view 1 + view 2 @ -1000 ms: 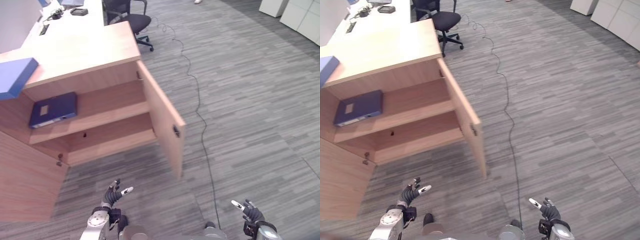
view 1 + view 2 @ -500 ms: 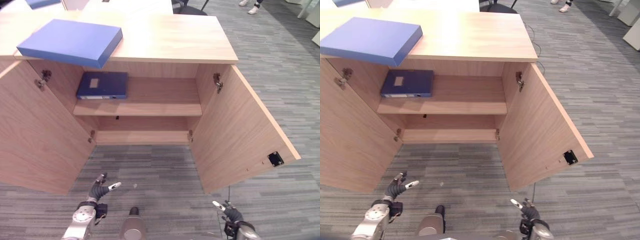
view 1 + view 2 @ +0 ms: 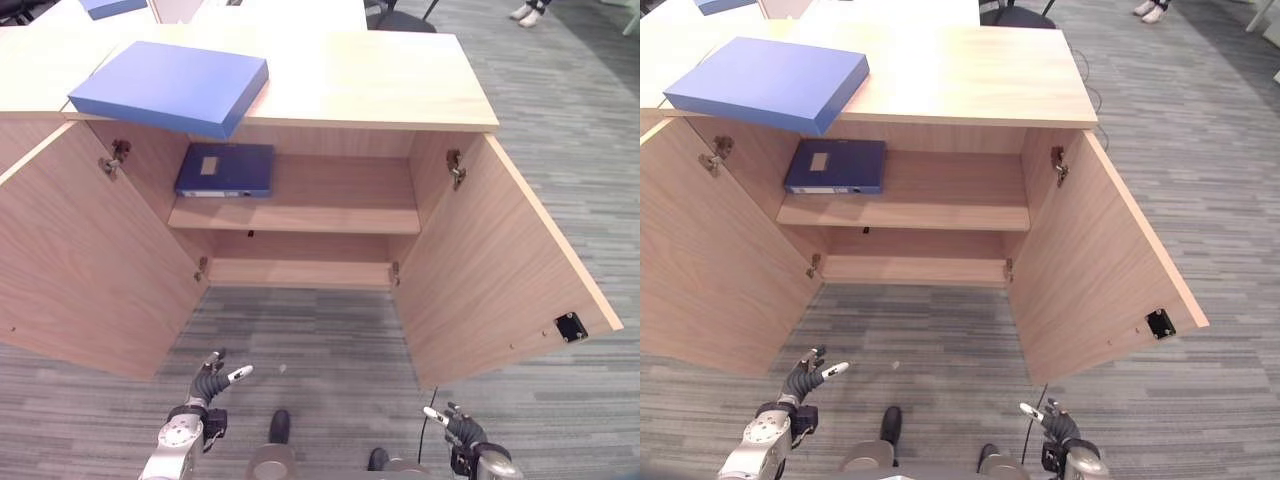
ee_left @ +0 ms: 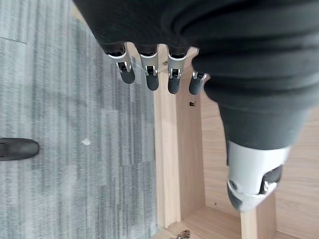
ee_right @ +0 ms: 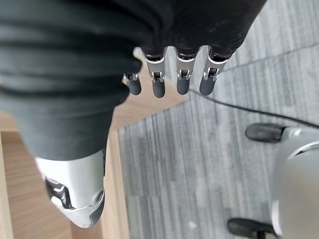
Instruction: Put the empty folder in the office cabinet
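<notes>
Since the flat light-blue folder (image 3: 170, 86) lies on the wooden cabinet top (image 3: 380, 80), over its left front edge, it is well above and ahead of both hands. Its long axis runs left to right, slightly turned. The left hand (image 3: 207, 385) is nearer; the right hand (image 3: 460, 430) hangs low. Both are relaxed, fingers straight, holding nothing. A dark-blue binder (image 3: 226, 169) lies on the upper shelf.

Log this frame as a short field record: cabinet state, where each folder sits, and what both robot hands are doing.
cabinet: office cabinet, both doors swung open, two shelves visible
folder on top: light blue folder lies flat on the cabinet top, one corner past the front edge
folder inside: dark blue folder flat on the upper shelf, at its left end
lower shelf: bare
left robot hand: open, low over the carpet, holding nothing
right robot hand: open, low over the carpet, holding nothing
</notes>
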